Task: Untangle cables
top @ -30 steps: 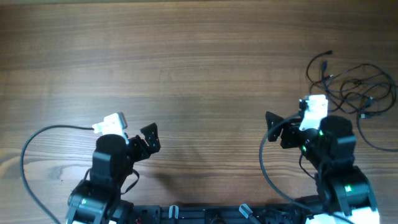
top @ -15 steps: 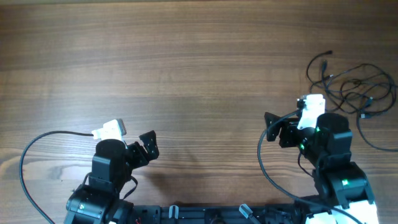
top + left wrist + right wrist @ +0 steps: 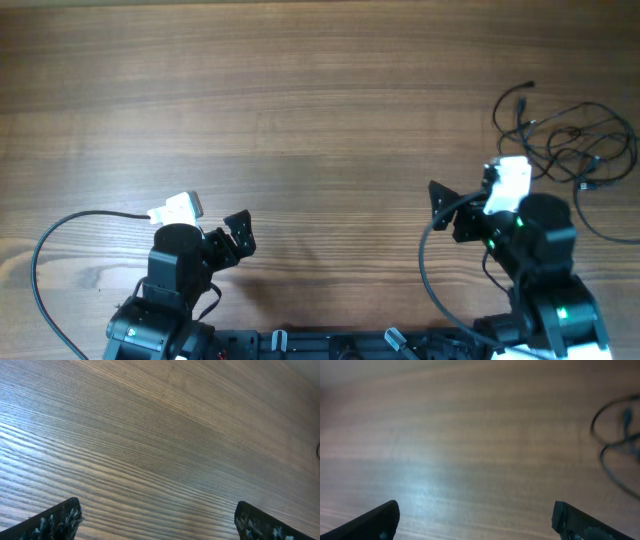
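1. Near the right edge of the table (image 3: 320,100), toward its far corner, the cables (image 3: 570,140) lie in a loose tangle with no clear long axis. One plug end sticks out on the far-left side.
2. Just nearer than the tangle, the right pincer (image 3: 447,212) has its jaws apart and empty. It aims at the table's middle, so the cables sit to its right and farther out.
3. Well apart from them, the left pincer (image 3: 240,232) is also apart and empty. The right arm is nearer and probably has to swing right.

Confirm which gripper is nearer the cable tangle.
Right. The right gripper sits open, just left of the cable tangle and nearer the robot; the left gripper, also open, is far across the table.
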You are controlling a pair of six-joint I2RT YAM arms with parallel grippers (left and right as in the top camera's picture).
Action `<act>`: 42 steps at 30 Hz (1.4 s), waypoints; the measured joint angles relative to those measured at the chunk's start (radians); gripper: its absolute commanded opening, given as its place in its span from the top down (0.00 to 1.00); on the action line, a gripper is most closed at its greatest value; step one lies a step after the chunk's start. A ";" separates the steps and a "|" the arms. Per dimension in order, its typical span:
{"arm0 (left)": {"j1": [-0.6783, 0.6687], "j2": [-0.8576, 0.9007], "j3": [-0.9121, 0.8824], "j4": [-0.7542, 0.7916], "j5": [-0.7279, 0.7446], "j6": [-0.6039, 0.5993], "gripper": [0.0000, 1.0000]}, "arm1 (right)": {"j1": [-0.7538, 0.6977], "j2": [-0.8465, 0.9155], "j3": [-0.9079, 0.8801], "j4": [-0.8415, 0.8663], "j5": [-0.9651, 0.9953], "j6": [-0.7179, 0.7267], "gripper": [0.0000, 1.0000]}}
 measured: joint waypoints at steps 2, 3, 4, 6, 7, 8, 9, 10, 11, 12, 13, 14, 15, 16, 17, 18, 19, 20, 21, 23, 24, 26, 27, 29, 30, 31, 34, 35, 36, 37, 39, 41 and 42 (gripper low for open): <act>0.000 0.000 0.000 0.000 0.000 0.000 0.00 | 0.000 -0.071 0.000 0.001 0.025 -0.004 0.00; 0.000 0.000 0.000 0.000 0.000 0.000 0.00 | 0.000 -0.097 0.000 0.001 0.034 -0.005 0.00; 0.000 0.000 0.000 -0.001 0.000 0.000 0.00 | 0.000 -0.140 -0.006 0.008 0.047 -0.013 0.00; 0.000 0.002 0.000 -0.002 0.000 0.000 0.00 | 0.000 -0.225 -0.054 0.042 0.062 -0.031 0.00; 0.000 0.002 0.000 -0.002 0.000 0.000 0.00 | 0.000 -0.260 -0.098 0.105 0.060 -0.032 0.01; 0.000 0.002 -0.001 -0.002 0.000 0.000 0.00 | 0.000 -0.299 -0.148 0.154 0.057 -0.034 0.00; 0.000 0.004 -0.002 -0.002 0.000 0.000 0.00 | 0.000 -0.361 -0.212 0.190 0.047 -0.037 0.00; 0.000 0.003 -0.002 -0.003 0.000 0.000 0.00 | 0.000 -0.420 -0.276 0.224 0.032 -0.039 0.00; 0.000 0.003 -0.003 -0.003 0.000 0.000 0.00 | -0.006 -0.462 -0.337 0.284 0.008 -0.040 0.00; 0.000 0.004 -0.003 -0.003 0.000 0.000 0.00 | -0.012 -0.484 -0.364 0.319 -0.003 -0.041 0.00; 0.000 0.003 -0.003 -0.003 0.000 0.000 0.00 | -0.023 -0.518 -0.403 0.360 -0.016 -0.042 0.00; 0.000 0.003 -0.003 -0.003 0.000 0.000 0.00 | -0.034 -0.551 -0.441 0.409 -0.027 -0.042 0.00; 0.000 0.003 -0.003 -0.003 0.000 0.000 0.00 | -0.039 -0.558 -0.457 0.431 -0.029 -0.042 0.00; 0.000 0.003 -0.003 -0.003 0.000 0.000 0.00 | -0.041 -0.559 -0.472 0.458 -0.029 -0.042 0.00; 0.000 0.003 -0.003 -0.003 0.000 0.000 0.00 | -0.042 -0.560 -0.484 0.484 -0.029 -0.042 0.00; 0.000 0.003 -0.003 -0.003 0.000 0.000 0.00 | -0.042 -0.561 -0.493 0.512 -0.029 -0.042 0.00; 0.000 0.003 -0.003 -0.003 0.000 0.000 0.00 | -0.042 -0.562 -0.506 0.565 -0.028 -0.042 0.00; 0.000 0.004 -0.003 -0.003 0.000 0.000 0.00 | -0.042 -0.563 -0.517 0.616 -0.024 -0.042 0.00; 0.000 0.003 -0.003 -0.003 0.000 0.000 0.00 | -0.042 -0.564 -0.528 0.664 -0.021 -0.042 0.00; 0.000 0.003 -0.003 -0.003 0.000 0.000 0.00 | -0.042 -0.566 -0.554 0.734 -0.005 -0.042 0.00; 0.000 0.003 -0.003 -0.003 0.000 0.000 0.00 | -0.042 -0.566 -0.565 0.734 0.006 -0.042 0.00; 0.000 0.003 -0.003 -0.003 0.000 0.000 0.00 | -0.042 -0.566 -0.579 0.713 0.021 -0.067 0.00; 0.000 0.003 -0.003 -0.003 0.000 0.000 0.00 | -0.042 -0.566 -0.580 0.698 0.023 -0.081 0.00; 0.000 0.003 -0.003 -0.003 0.000 0.000 0.00 | -0.042 -0.567 -0.581 0.627 0.028 -0.135 0.00; 0.000 0.003 -0.003 -0.003 0.000 0.000 0.00 | -0.042 -0.568 -0.581 0.571 0.030 -0.159 0.00; 0.000 0.003 -0.003 -0.003 0.000 0.000 0.00 | -0.042 -0.567 -0.583 0.545 0.033 -0.179 0.00; 0.000 0.003 -0.003 -0.003 0.000 0.000 0.00 | -0.042 -0.568 -0.583 0.548 0.033 -0.216 0.00; 0.000 0.003 -0.003 -0.003 0.000 0.000 0.00 | -0.042 -0.568 -0.583 0.549 0.033 -0.223 0.00; 0.000 0.003 -0.003 -0.003 0.000 0.000 0.00 | -0.042 -0.568 -0.583 0.549 0.033 -0.230 0.00; 0.000 0.003 -0.003 -0.003 0.000 0.000 0.00 | -0.042 -0.568 -0.583 0.549 0.033 -0.233 0.00; 0.000 0.003 -0.003 -0.003 0.000 0.000 0.00 | -0.042 -0.568 -0.583 0.549 0.033 -0.236 0.00; 0.000 0.003 -0.003 -0.003 0.000 0.000 0.00 | -0.042 -0.568 -0.583 0.549 0.033 -0.237 0.00; 0.000 0.003 -0.003 -0.003 0.000 0.000 0.00 | -0.042 -0.568 -0.583 0.549 0.033 -0.237 0.00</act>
